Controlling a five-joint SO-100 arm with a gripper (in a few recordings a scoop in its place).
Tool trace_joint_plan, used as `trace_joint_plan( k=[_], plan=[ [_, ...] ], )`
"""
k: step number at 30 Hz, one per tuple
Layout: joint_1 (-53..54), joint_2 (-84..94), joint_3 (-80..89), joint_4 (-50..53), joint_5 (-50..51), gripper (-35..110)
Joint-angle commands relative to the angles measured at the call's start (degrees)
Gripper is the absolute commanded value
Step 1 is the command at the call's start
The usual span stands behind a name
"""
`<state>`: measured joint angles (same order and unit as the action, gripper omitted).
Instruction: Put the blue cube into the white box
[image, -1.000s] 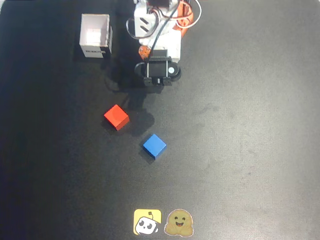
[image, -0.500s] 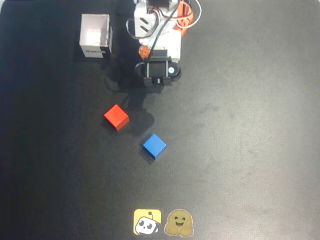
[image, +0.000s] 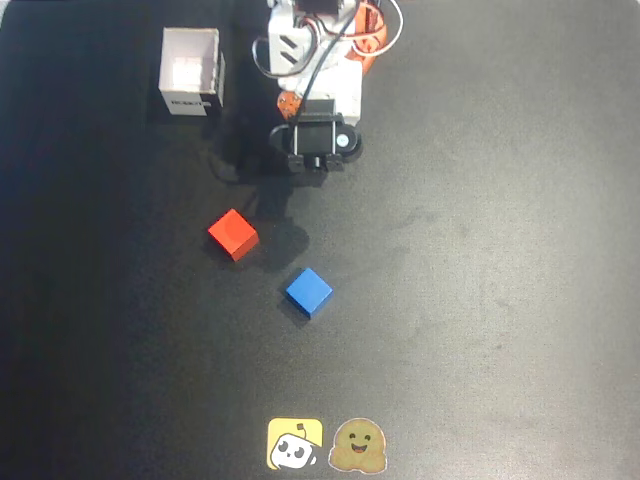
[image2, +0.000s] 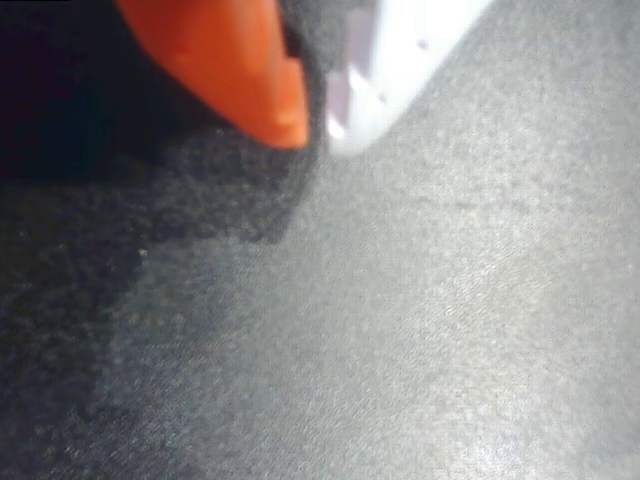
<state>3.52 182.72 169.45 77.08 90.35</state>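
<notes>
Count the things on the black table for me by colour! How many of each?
Blue: 1, the blue cube
Red: 1, the red cube
White: 1, the white box
Yellow: 1, the yellow sticker
Brown: 1, the brown sticker
Total: 5 things on the black table

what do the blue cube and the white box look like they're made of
The blue cube looks like a solid block of painted wood or plastic: flat, evenly coloured matte faces with crisp edges; the overhead view can't settle which. The white box looks like thin card or paperboard: slim walls, open top, pale inside and a black printed label on one side.
</notes>
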Motion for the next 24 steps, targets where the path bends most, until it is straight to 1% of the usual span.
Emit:
trace_joint_plan(
  k=[1, 24],
  plan=[
    [0.09, 0.35, -0.18, 0.18, 0.35, 0],
    [0.00, 0.35, -0.18, 0.18, 0.26, 0]
  ],
)
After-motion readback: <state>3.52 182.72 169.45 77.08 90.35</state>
